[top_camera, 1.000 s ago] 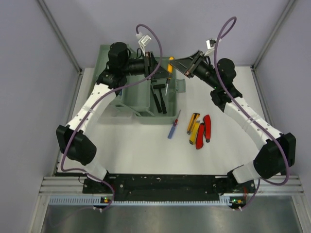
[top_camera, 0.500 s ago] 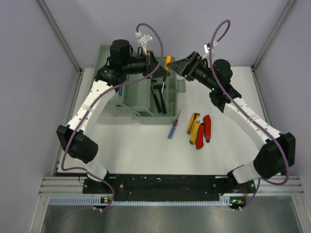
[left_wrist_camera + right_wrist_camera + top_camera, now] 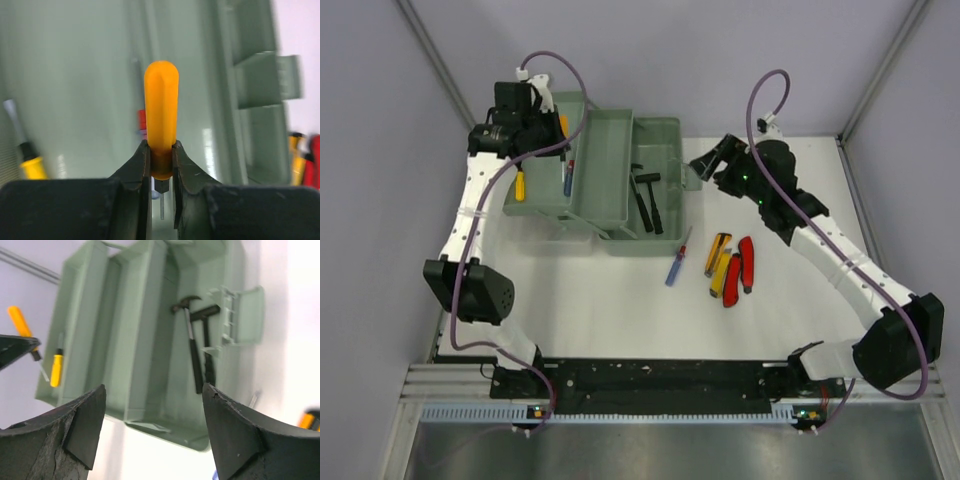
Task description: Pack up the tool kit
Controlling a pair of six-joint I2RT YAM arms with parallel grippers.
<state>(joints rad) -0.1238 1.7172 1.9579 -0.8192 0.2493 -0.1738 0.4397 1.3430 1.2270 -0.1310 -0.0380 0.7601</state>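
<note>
Left pincer (image 3: 161, 152) clamping orange screwdriver (image 3: 161, 105) by handle base, hanging over toolbox (image 3: 655, 135) outer tray for drop-in. Right pincer (image 3: 154, 390) gaping wide, empty, hovering beside toolbox.

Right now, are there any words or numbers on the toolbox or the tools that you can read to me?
None can be read. The toolbox is plain green plastic, and the orange-handled screwdriver held in the left gripper shows no print. The hammers, yellow utility knives and red utility knives are too small to show any marking.
</note>
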